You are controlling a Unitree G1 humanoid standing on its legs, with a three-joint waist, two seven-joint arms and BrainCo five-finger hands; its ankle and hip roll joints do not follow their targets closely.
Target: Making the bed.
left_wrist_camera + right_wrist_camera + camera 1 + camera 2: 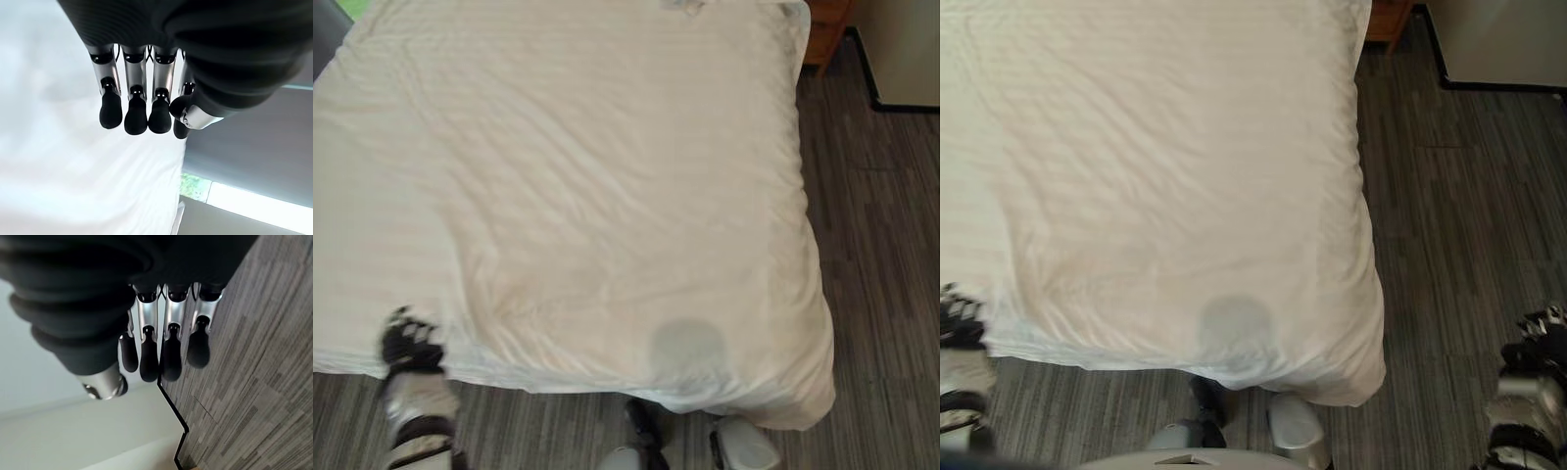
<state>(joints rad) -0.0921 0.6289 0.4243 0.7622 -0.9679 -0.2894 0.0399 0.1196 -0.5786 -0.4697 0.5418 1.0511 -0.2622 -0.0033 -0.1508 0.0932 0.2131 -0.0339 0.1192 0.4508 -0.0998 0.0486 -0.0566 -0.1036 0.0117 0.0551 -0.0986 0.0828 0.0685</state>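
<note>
The bed [607,196] has a wrinkled white duvet [724,382]; the left hand [411,345], nearly closed and empty like the right hand [1538,352], should smooth outward.

duvet [578,176]: white, faint woven stripes, spread flat over the whole bed top
surface: mostly smooth; shallow creases fan out from the middle toward the near edge
mark: one dull grey patch [687,350] close to the near edge, toward the near right corner
near edge: hangs a little over the bed's foot, slightly wavy
near right corner [1356,372]: rounded, puffy, droops toward the floor
right edge: straight along the bed's side
</note>
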